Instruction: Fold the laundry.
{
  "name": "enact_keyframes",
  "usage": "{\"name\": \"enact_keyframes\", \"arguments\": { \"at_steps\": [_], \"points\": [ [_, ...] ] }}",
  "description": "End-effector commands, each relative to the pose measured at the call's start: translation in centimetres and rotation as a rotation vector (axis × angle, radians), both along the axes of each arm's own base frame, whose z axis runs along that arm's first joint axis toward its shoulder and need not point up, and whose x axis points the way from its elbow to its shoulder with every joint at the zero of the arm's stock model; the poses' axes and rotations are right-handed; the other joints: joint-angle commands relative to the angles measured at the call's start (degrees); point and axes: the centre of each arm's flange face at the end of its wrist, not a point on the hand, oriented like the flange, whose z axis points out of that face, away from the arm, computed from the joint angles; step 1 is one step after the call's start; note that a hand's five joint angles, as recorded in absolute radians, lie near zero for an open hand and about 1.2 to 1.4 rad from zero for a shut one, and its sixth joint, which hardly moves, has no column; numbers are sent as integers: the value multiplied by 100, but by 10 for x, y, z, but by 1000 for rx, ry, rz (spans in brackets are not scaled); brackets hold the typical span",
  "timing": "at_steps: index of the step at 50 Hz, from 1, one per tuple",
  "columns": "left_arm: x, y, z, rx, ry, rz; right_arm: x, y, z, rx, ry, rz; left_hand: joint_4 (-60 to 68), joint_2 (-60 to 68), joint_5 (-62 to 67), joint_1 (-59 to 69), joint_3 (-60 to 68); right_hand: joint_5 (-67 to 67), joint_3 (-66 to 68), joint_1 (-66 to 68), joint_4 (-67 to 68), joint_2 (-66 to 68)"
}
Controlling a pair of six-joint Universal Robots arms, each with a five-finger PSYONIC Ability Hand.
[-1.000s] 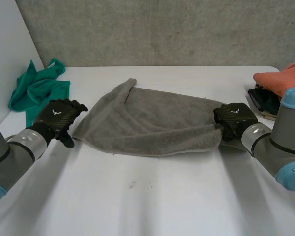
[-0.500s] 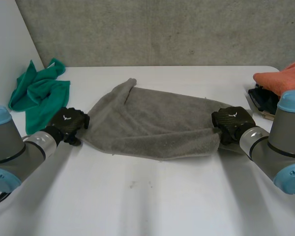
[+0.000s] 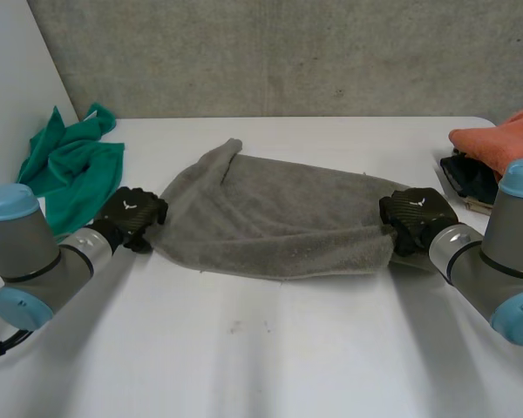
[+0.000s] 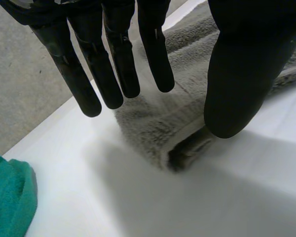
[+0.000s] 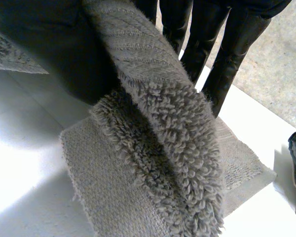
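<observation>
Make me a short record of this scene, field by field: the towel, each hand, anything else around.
item: grey towel, spread on white table
left: left hand open, straight fingers over the towel's corner
right: right hand pinching the towel's opposite end
aside: green cloth by left arm; orange cloth by right arm

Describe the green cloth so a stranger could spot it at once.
On the white table, go to the far corner on the robot's left, just beyond the left hand. The green cloth lies crumpled there. Its teal colour sets it apart from the grey towel lying mid-table and the orange cloth opposite.
</observation>
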Motion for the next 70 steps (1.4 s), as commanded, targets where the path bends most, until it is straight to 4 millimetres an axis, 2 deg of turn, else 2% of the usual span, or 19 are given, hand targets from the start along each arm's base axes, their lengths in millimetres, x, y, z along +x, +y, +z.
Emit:
{"name": "enact_keyframes", "arguments": {
  "at_steps": [1,9,22,24,28,32,36,37,45,50,55,59,62,63,64,66,67,68,70],
  "points": [
    [1,8,7,6,0,-1,1,-1,1,-6,0,3,299,260,290,245,254,1285,1231,2392,1185,1258],
    [4,3,6,-5,-1,11,2,0,1,-4,-3,7,282,243,273,228,237,1285,1231,2392,1185,1258],
    [3,-22,-4,-55,-36,3,1,0,0,0,-4,0,702,662,692,647,657,1285,1231,2392,1185,1258],
    [2,-25,-5,-69,-53,-2,1,0,1,-3,-6,-1,1138,1098,1128,1083,1093,1285,1231,2392,1185,1258],
    [2,-33,-5,-103,-87,11,1,-1,3,-6,-6,-2,3891,3851,3881,3836,3846,1285,1231,2392,1185,1258],
    [6,-38,4,-123,-104,97,1,-2,10,-30,-7,0,4031,3992,4022,3977,3986,1285,1231,2392,1185,1258],
    [2,-26,40,-177,-98,148,1,-1,32,-74,-17,0,4031,3992,4022,3977,3986,1285,1231,2392,1185,1258],
    [-2,-14,61,-209,-79,142,1,0,37,-80,-19,2,4031,3992,4022,3977,3986,1285,1231,2392,1185,1258],
    [1,50,143,-336,5,143,-4,17,84,-65,0,17,4031,3992,4022,3977,3986,1285,1231,2392,1185,1258],
    [3,90,155,-313,-13,122,-10,35,103,-21,131,71,4031,3992,4022,3977,3986,1285,1231,2392,1185,1258],
    [5,107,134,-148,-58,108,-16,51,84,79,403,204,4031,3992,4022,3977,3986,1285,1231,2392,1185,1258],
    [0,95,107,-60,-99,95,-11,35,60,100,476,248,4031,3992,4022,3977,3986,1285,1231,2392,1185,1258],
    [-8,64,97,-113,-134,87,-6,15,57,63,459,226,4031,3992,4022,3977,3986,1285,1231,2392,1185,1258],
    [-10,54,97,-141,-138,92,-2,0,58,13,434,205,4031,3992,4022,3977,3986,1285,1231,2392,1185,1258],
    [-14,34,102,-209,-144,109,1,-9,59,-20,417,190,4031,3992,4022,3977,3986,1285,1231,2392,1185,1258],
    [-20,17,113,-294,-142,129,6,-26,67,-108,378,161,4031,3992,4022,3977,3986,1285,1231,2392,1185,1258],
    [-26,8,125,-354,-133,142,11,-43,80,-219,329,126,4031,3992,4022,3977,3986,1285,1231,2392,1185,1258],
    [-36,-5,147,-455,-100,166,12,-49,88,-269,307,112,4031,3992,4022,3977,3986,1285,1231,2392,1185,1258],
    [-42,-15,171,-548,-58,194,16,-63,106,-393,248,76,4031,3992,4022,3977,3986,1285,1231,2392,1185,1258]
  ]
}}
